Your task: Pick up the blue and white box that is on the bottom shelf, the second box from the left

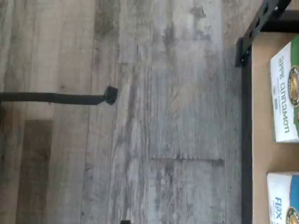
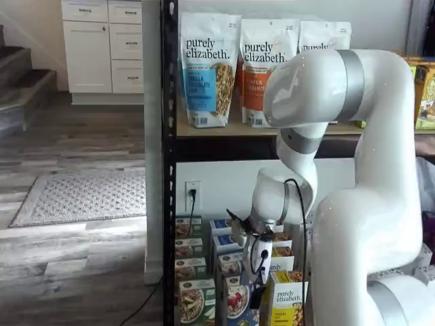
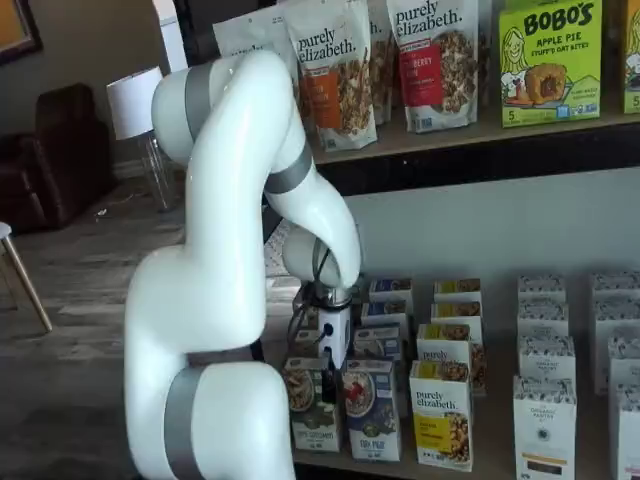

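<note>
White arm point(image 3: 230, 200) bent down in front of black-post rack point(image 2: 168, 136), wrist lowered in front of the left end of the bottom shelf point(image 1: 261, 116). Granola bags point(image 3: 335, 70) standing on the board above. Rows of small boxes on the bottom shelf. Blue and white box point(image 3: 370, 408) upright in the near row, seen in both shelf views, green box point(image 3: 308, 405) just left, yellow box point(image 3: 441, 415) just right. Gripper point(image 3: 333, 368) hanging in front of the blue and white box, not touching. Claw spread wide, nothing held. Grey plank floor point(image 1: 140, 116) filling most of the wrist view.
</note>
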Motion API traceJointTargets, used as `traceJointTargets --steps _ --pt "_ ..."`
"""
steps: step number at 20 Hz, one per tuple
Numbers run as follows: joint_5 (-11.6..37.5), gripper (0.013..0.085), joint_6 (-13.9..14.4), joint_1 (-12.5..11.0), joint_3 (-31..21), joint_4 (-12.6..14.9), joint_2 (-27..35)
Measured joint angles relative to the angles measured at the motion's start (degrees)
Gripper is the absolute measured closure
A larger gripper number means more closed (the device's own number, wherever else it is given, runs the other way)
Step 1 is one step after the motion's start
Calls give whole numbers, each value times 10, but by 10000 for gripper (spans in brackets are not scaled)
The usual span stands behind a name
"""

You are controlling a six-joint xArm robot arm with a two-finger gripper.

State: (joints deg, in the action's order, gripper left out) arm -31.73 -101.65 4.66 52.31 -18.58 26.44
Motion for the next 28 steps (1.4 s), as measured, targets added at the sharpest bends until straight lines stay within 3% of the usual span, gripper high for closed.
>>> traceJointTargets --steps 6,11,19,25,28 --pt "58 130 -53 10 -4 -65 17" --pt "84 130 -64 18 6 -84 37" --pt "125 130 -118 29 22 -151 65" --pt "124 130 -127 21 46 -153 87" --pt "120 130 -156 19 62 -184 97"
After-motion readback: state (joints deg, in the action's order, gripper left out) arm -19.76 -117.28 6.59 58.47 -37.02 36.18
